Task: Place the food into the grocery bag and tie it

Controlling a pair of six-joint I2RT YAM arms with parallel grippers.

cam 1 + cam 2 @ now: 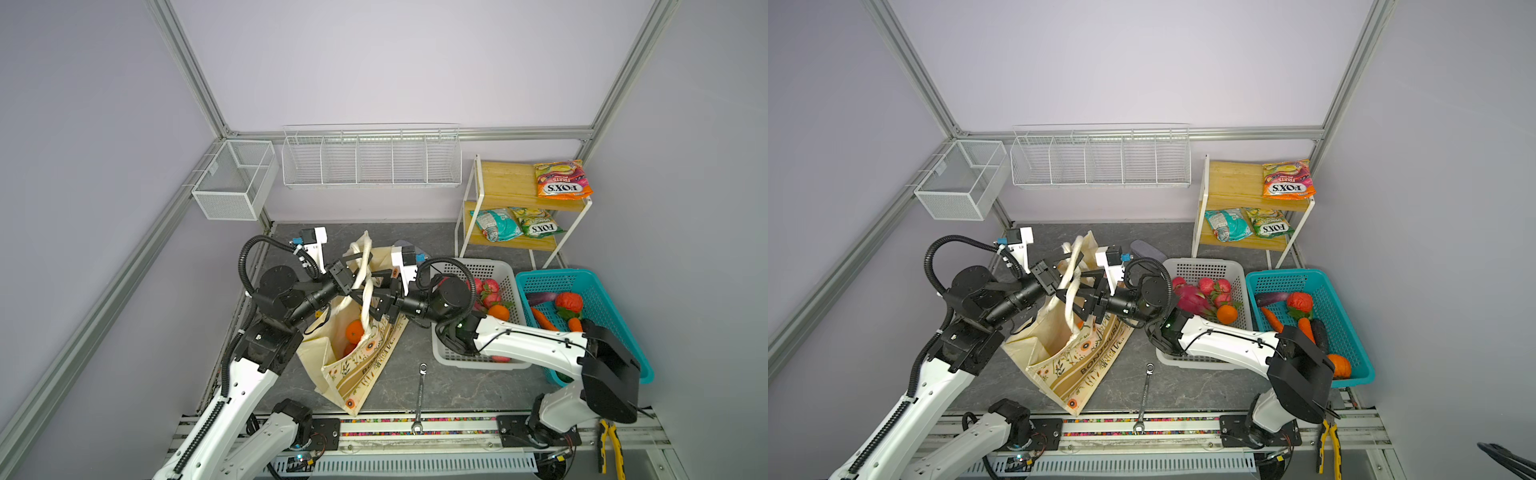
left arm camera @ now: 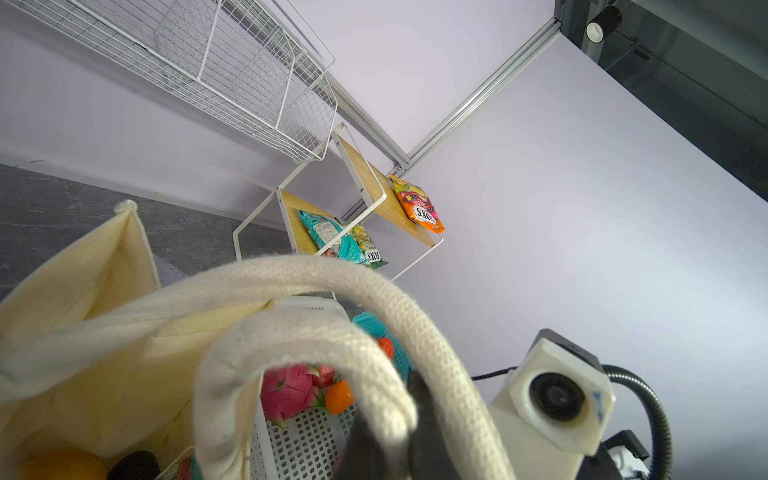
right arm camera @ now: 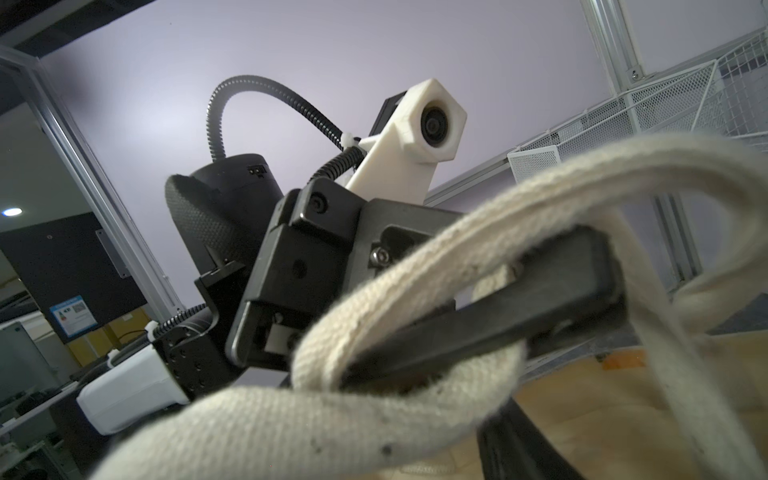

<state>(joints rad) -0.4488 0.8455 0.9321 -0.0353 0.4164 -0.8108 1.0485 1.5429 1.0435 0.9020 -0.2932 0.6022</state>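
Left claw: pressed shut, hooked thru crossed rope handles, prob. to keep the loop open. Right claw: half-spread astride one of them, ready to pinch & pull. Grocery bag: lower centre of frame btwn arms, orange inside. Tying stage, by the look.

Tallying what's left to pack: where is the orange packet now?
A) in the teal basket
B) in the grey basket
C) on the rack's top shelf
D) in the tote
C: the orange packet lies on the top shelf of the rack, one level above the teal packet and green packet.
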